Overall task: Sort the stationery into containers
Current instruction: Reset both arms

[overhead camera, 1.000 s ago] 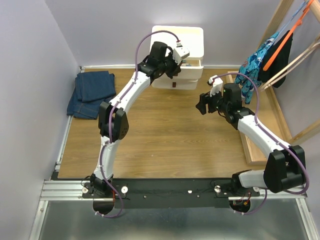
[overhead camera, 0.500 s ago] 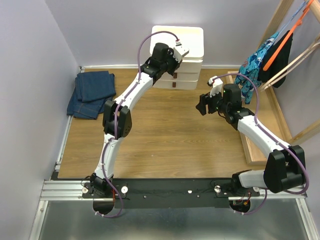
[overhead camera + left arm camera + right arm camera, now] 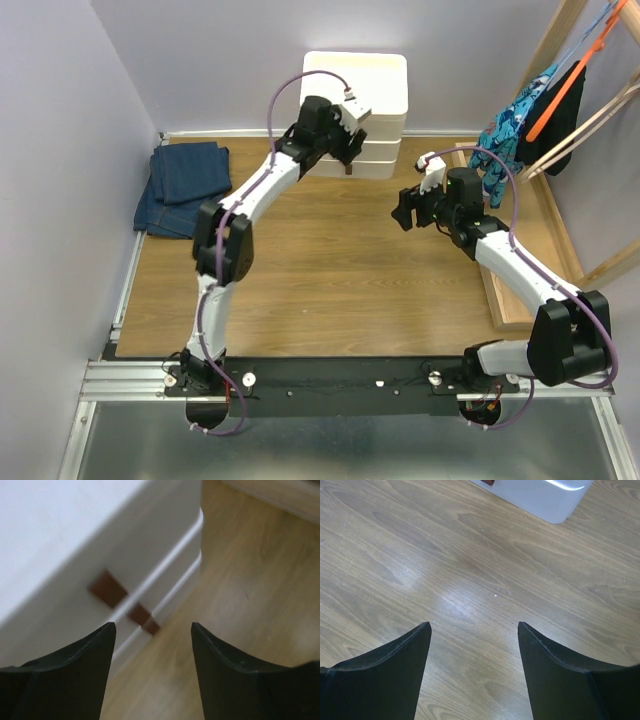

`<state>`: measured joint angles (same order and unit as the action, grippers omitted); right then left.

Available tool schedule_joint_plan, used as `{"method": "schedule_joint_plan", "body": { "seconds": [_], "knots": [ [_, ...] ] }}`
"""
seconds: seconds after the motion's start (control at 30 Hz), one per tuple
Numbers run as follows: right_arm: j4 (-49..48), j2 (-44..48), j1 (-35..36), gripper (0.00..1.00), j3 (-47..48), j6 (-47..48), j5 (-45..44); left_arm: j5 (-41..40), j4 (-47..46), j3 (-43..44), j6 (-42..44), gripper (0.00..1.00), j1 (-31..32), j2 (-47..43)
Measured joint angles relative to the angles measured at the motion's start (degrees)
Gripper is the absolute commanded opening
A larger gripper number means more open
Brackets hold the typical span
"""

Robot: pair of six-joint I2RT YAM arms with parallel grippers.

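Cream-white plastic three-drawer cabinet (image 3: 372, 80) appears fully closed just ahead of the parted, empty left hand (image 3: 152, 629); the right hand (image 3: 474, 626) hovers likewise spread and empty, so backing away seems next.

The left wrist view is smeared: the cabinet (image 3: 75, 540) runs off the top and left edges, and its 3 brown handles (image 3: 106, 588) are soft blots. The left gripper's fingers (image 3: 65, 680) are cut by the bottom edge. From above, the left arm's wrist (image 3: 325, 125) covers part of the cabinet's front; only 1 handle shows, too small for detail. The drawers' insides are hidden. The right wrist view catches just a corner of the cabinet at its top edge, and crops the right gripper's fingers (image 3: 380, 680) below. At the table's (image 3: 330, 280) right edge the right arm (image 3: 520, 265) crosses the wooden tray (image 3: 512, 305); the hanging clothes (image 3: 512, 128) are clear of the picture's top edge.
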<state>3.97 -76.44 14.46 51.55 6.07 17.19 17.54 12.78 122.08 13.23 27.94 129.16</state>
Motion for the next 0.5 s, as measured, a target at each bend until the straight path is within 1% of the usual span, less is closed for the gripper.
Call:
{"method": "schedule_joint_plan", "body": {
  "seconds": [0.1, 0.13, 0.2, 0.3, 0.37, 0.43, 0.5],
  "knots": [
    [0.1, 0.1, -0.2, 0.87, -0.2, 0.5, 0.0, 2.2, -1.5, -18.9, -1.2, 0.99, -1.0, -13.7],
    [0.1, 0.2, -0.2, 0.88, -0.4, 0.7, 0.0, 2.9, -2.8, -26.1, -2.1, 0.99, -1.3, -20.0],
    [0.4, 0.3, -0.2, 1.0, -0.9, 1.0, 0.0, 3.8, -2.9, -35.3, -4.0, 0.99, -2.1, -30.8],
    [1.0, 0.3, -0.2, 1.0, -1.3, 1.0, -0.1, 3.3, -4.7, -41.4, -8.3, 0.99, -2.3, -41.2],
    [1.5, 0.3, -0.2, 1.0, -1.3, 0.1, -1.2, 0.1, -5.6, -45.3, -12.9, 0.99, -2.3, -45.7],
    [2.2, 0.3, -0.2, 1.0, -1.2, -1.9, -4.3, -3.7, -5.7, -48.7, -16.4, 0.99, -2.8, -47.6],
    [4.1, -0.5, -0.2, 1.0, -0.4, -5.3, -9.5, -8.6, -5.8, -53.9, -19.0, 0.99, -4.3, -47.9]
  ]
}}
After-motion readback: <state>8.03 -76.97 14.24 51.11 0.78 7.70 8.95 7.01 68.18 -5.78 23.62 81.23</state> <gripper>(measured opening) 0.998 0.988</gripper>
